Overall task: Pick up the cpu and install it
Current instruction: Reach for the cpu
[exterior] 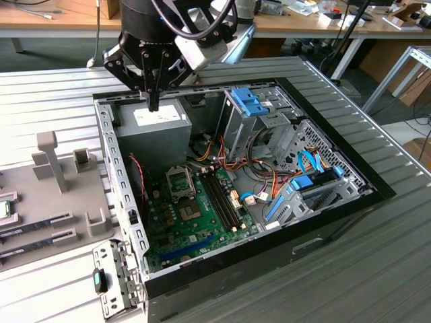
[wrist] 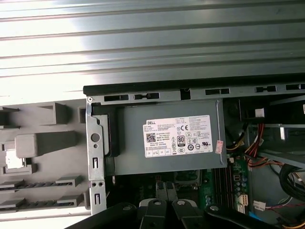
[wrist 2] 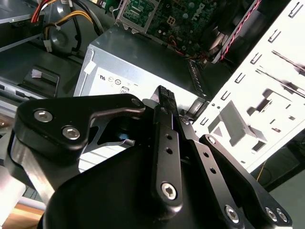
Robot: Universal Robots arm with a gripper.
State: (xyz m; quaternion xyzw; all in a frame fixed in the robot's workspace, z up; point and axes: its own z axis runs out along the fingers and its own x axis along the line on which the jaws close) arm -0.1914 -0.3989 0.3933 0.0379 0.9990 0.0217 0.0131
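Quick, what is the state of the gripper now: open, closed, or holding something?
The gripper: closed, holding nothing, above the grey power supply box.

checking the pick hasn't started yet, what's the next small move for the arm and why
Probably carry the gripper toward the exterior view's left, over the grey holder tray. It hangs shut and empty above the power supply, while what looks like the cpu lies on that tray.
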